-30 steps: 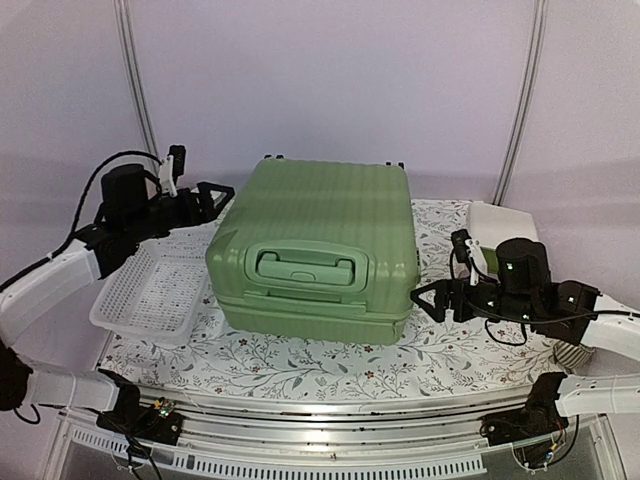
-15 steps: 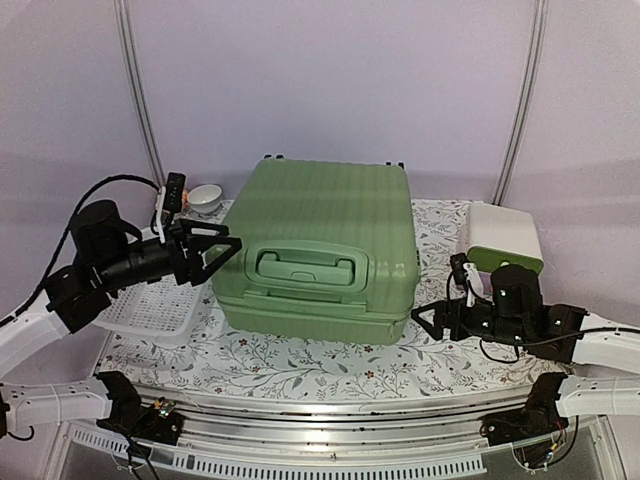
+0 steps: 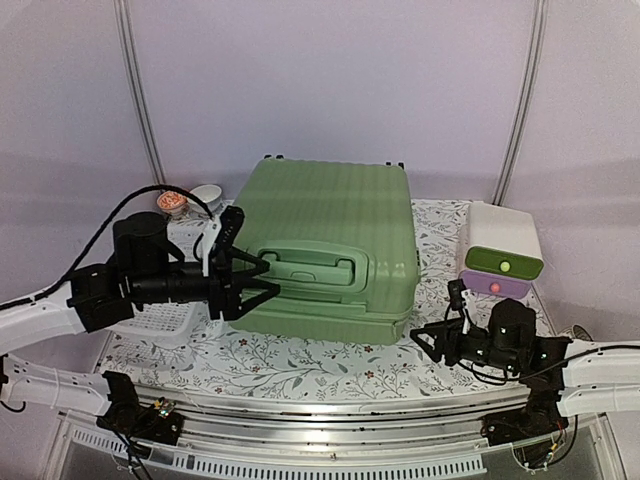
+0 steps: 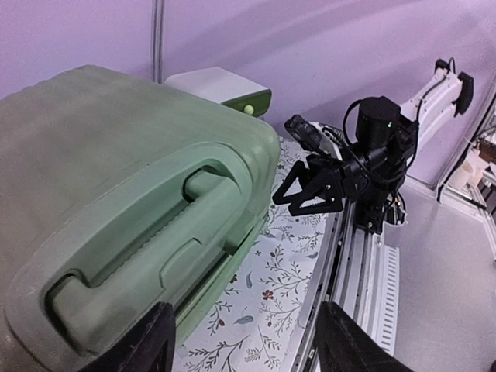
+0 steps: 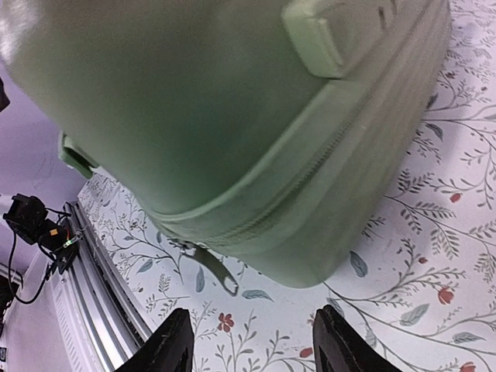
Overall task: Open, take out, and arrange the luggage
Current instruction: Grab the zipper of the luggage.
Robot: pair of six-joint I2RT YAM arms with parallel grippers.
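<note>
The luggage [image 3: 320, 240] is a big light-green ribbed suitcase lying shut in the middle of the table, its handle [image 3: 305, 267] facing the near edge. My left gripper [image 3: 257, 281] is open at its front-left corner, beside the handle [image 4: 147, 232], with nothing between its fingers [image 4: 151, 345]. My right gripper [image 3: 424, 341] hangs low and open off the front-right corner. In the right wrist view the zip line and a green zipper pull [image 5: 214, 269] lie just ahead of that gripper [image 5: 256, 345], untouched. In the left wrist view the luggage [image 4: 101, 155] fills the left side.
A white perforated basket [image 3: 165, 318] sits left of the suitcase, partly under my left arm. Two small bowls [image 3: 190, 198] stand behind it. A white-green-purple box [image 3: 502, 258] is at the right. The metal rail [image 3: 330, 410] runs along the table's near edge.
My left arm swung from above the basket down to the suitcase's front-left corner. My right arm dropped lower toward the near edge, uncovering the box. Both pairs of jaws narrowed somewhat.
</note>
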